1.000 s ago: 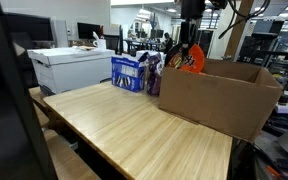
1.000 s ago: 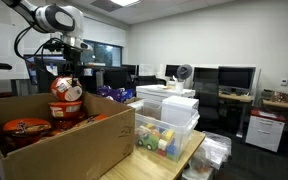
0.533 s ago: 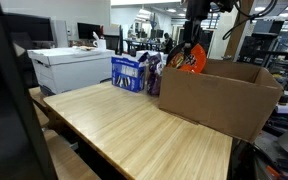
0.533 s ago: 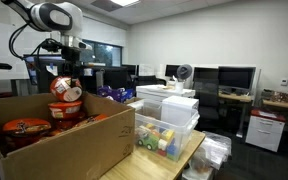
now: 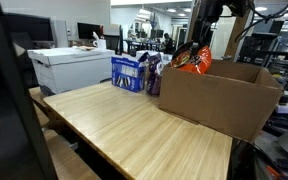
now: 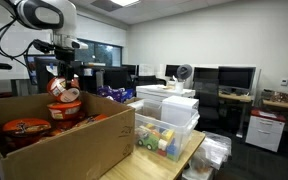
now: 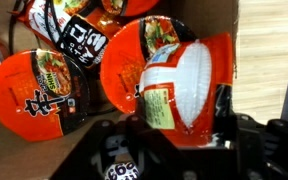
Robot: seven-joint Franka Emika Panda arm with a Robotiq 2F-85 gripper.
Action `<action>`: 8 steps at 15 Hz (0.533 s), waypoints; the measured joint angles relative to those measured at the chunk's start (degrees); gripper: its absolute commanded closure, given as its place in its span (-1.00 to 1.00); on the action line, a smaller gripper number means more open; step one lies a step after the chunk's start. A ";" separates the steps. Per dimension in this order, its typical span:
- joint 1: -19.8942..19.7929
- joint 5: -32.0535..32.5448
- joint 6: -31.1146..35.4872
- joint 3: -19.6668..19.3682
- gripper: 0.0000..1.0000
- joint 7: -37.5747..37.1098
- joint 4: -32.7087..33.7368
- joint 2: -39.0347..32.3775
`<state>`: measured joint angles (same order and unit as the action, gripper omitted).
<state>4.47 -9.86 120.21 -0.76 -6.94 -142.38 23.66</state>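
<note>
My gripper (image 7: 179, 140) is shut on an orange instant noodle bowl (image 7: 184, 90) and holds it on its side, white bottom toward the wrist camera. In both exterior views the gripper (image 5: 196, 48) (image 6: 62, 85) hangs with the bowl (image 5: 194, 62) (image 6: 64, 98) over the open cardboard box (image 5: 219, 100) (image 6: 74, 150). Several more orange noodle bowls (image 7: 44, 85) lie in the box below, also visible in an exterior view (image 6: 24, 127).
The box stands on a wooden table (image 5: 134, 130). A blue package (image 5: 131, 72) sits beside the box. A white storage box (image 5: 69, 68) stands behind the table. A clear plastic bin (image 6: 169, 125) with coloured items stands next to the box. Desks with monitors (image 6: 234, 78) fill the room.
The arm has moved with the noodle bowl further over the box interior; the bowl stays gripped.
</note>
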 measured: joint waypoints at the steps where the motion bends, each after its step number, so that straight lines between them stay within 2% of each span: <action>1: -0.01 -0.31 0.29 -0.33 0.35 0.00 -0.81 0.79; 8: -0.33 -2.14 2.05 -2.20 0.35 0.01 -5.04 4.84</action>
<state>4.14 -12.00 122.26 -2.95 -6.93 -147.42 28.51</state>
